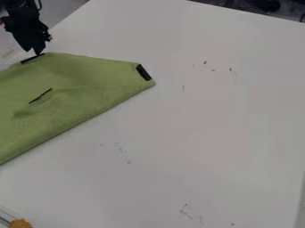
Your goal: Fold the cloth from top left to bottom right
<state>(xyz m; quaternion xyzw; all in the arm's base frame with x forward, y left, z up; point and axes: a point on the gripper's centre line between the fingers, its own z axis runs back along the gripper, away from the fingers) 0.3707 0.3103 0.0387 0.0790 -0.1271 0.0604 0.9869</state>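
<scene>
- We saw the black arm point(21, 10) come in at the upper left corner of the view, where it hung down past the edge of the white table point(202, 133).
- We found its gripper point(35, 50) pointing down, with a slight lean to the right toward its lower end, just by the cloth's top edge.
- From this slant we could not tell how far open the gripper was, nor whether it had hold of the cloth or merely hung close to it.
- We had the green cloth point(77, 89) on the left part of the table, running out of the view at the left.
- Its long lower edge ran nearly straight, from the left side of the view up to a corner right of the gripper.
- We noted three dark strips on the cloth: one at the top edge right under the gripper, one near the right corner, and a thinner one between folds farther in.
- Below that thin strip we made out a low, soft wrinkle.
- We saw small dark marks point(124, 153) scattered over the table.
- At the lower left corner of the view we had an orange thing point(20, 223).
</scene>
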